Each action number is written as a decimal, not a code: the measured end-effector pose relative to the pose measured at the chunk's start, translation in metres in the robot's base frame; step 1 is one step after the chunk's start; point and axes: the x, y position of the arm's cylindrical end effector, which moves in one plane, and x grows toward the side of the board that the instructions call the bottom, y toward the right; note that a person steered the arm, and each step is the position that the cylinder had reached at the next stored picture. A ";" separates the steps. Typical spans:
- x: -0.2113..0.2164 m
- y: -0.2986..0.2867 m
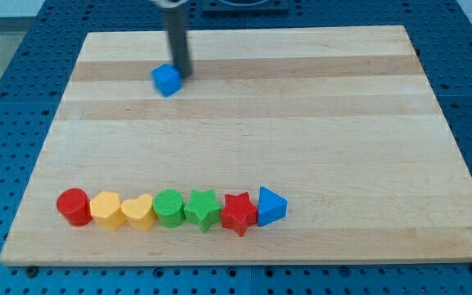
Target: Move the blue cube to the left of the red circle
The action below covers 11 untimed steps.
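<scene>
Camera view: my tip [183,75], a bare rod grasping nothing, touches the blue cube [166,80] near the board's [318,123] top edge; the red circle [73,206] sits by the bottom-left corner.

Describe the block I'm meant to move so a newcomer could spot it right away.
On the wooden board, look near the view's top edge, left of centre, far from the row of seven blocks along the bottom. The blue cube sits alone there, with my tip at its right side. The only other blue block, the blue triangle, ends that row.
</scene>
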 end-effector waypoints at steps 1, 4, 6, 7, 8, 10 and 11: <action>0.042 -0.045; 0.068 -0.074; 0.142 -0.106; 0.127 -0.099; 0.142 -0.099; 0.188 -0.099; 0.188 -0.099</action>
